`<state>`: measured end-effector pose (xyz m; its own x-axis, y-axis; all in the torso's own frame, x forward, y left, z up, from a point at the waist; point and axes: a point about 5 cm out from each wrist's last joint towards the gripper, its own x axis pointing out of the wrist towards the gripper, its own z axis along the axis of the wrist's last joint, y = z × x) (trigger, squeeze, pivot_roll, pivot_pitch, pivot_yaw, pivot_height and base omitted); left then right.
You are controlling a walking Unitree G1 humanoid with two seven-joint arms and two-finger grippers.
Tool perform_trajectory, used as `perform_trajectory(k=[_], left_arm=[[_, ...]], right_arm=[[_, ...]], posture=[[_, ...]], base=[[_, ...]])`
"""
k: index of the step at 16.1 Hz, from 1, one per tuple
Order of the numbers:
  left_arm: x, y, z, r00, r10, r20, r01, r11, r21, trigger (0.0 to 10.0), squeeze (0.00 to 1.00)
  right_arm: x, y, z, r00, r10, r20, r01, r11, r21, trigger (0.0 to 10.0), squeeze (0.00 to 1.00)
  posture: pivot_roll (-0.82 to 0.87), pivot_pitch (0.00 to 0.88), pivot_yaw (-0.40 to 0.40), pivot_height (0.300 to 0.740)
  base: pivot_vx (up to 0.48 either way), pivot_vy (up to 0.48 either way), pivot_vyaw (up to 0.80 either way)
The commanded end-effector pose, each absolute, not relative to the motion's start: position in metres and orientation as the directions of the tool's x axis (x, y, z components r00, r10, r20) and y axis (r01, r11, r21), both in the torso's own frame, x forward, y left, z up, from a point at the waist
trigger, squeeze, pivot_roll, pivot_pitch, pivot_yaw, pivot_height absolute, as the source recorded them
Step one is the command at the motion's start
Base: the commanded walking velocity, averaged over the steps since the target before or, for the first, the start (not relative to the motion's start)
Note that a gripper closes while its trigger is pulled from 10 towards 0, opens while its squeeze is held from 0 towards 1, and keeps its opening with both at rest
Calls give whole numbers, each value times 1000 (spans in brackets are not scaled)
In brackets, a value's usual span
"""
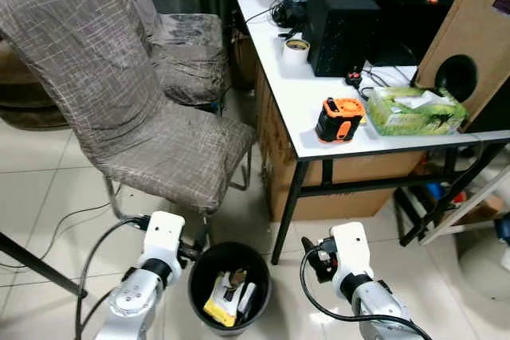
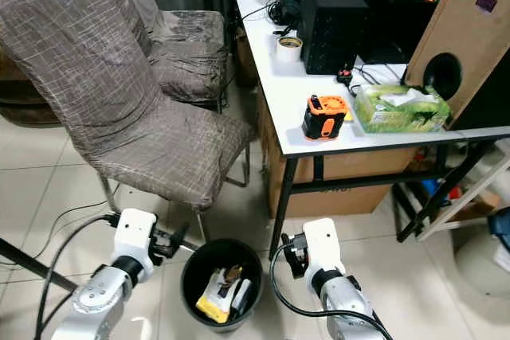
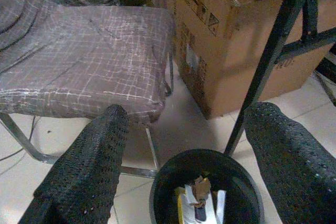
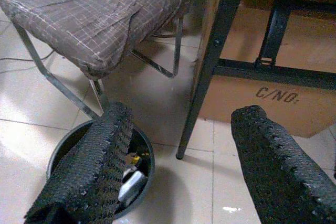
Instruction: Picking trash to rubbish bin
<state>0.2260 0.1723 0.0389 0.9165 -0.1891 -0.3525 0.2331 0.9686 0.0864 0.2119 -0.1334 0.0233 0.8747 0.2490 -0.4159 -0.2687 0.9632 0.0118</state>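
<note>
Trash (image 1: 227,296), yellow and white scraps, inside black rubbish bin (image 1: 203,268) on tiled floor between chair (image 1: 119,109) and black table (image 1: 319,101) leg, left gripper (image 3: 184,166) fingers spread and empty above bin, right gripper (image 4: 178,166) likewise spread beside it.

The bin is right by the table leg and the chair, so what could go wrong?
The rubbish bin sits close to the table leg and the chair, so an arm could bump metal. Both the left end effector and the right end effector are open and empty. A cable trails from the left arm near the chair frame and might snag.
</note>
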Motion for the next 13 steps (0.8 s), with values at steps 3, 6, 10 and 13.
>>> perform_trajectory(k=[3,6,10,13], left_arm=[[232,174,47,923,-181,-341,227,969,98,10000,0],[237,171,48,919,-199,-339,246,964,101,10000,0],[239,170,49,916,-208,-343,255,962,95,10000,0],[257,170,58,916,-230,-329,277,955,104,10000,0]], right_arm=[[218,-132,26,876,270,-400,-291,957,8,10000,0],[223,-132,26,884,255,-392,-272,962,12,10000,0],[221,-136,25,886,241,-396,-258,966,11,10000,0],[229,-132,25,893,225,-390,-229,973,36,10000,0]], posture=[[-54,0,-41,740],[-48,0,-37,740],[-57,0,-26,740],[-44,0,0,740]], base=[[0,0,0],[0,0,0],[0,0,0],[0,0,0]])
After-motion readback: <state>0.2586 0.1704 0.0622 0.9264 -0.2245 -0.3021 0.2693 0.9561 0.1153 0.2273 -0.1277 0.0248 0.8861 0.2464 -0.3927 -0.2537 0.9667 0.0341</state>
